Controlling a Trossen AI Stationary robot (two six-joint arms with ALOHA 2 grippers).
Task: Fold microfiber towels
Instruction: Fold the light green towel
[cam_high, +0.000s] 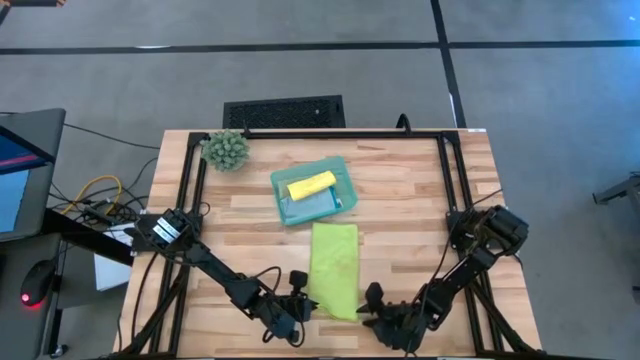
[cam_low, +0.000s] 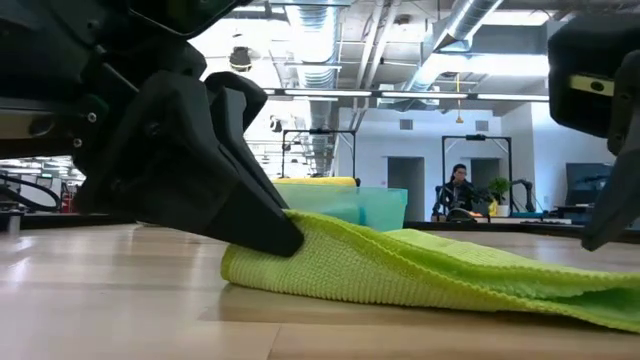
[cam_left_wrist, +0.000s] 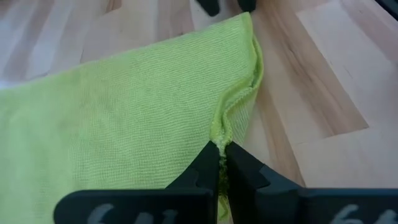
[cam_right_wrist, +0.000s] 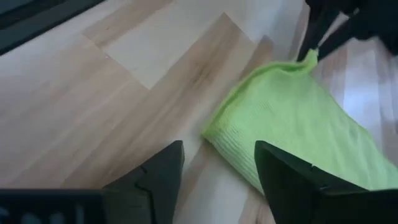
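Lime towel (cam_high: 335, 269) lies half-folded below the tray (cam_high: 345, 176); left fingers (cam_left_wrist: 222, 163) pinch its corner, right fingers (cam_right_wrist: 214, 168) spread wide beside it; another fold remains.

A robotics lab: exposed silver ceiling ducts (cam_low: 470, 35), black metal test frames (cam_low: 315, 150), a seated person (cam_low: 455, 192), grey taped floor (cam_high: 300, 60)

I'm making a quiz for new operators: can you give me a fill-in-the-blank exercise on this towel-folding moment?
1. The left gripper is ____ on a corner of the lime green towel.
2. The right gripper stands ____, beside the towel's other near corner.
3. The yellow towel lies in the ____ plastic tray.
4. The spiky green plant ball sits near the table's far ____ corner.

Missing words: shut; open; teal; left
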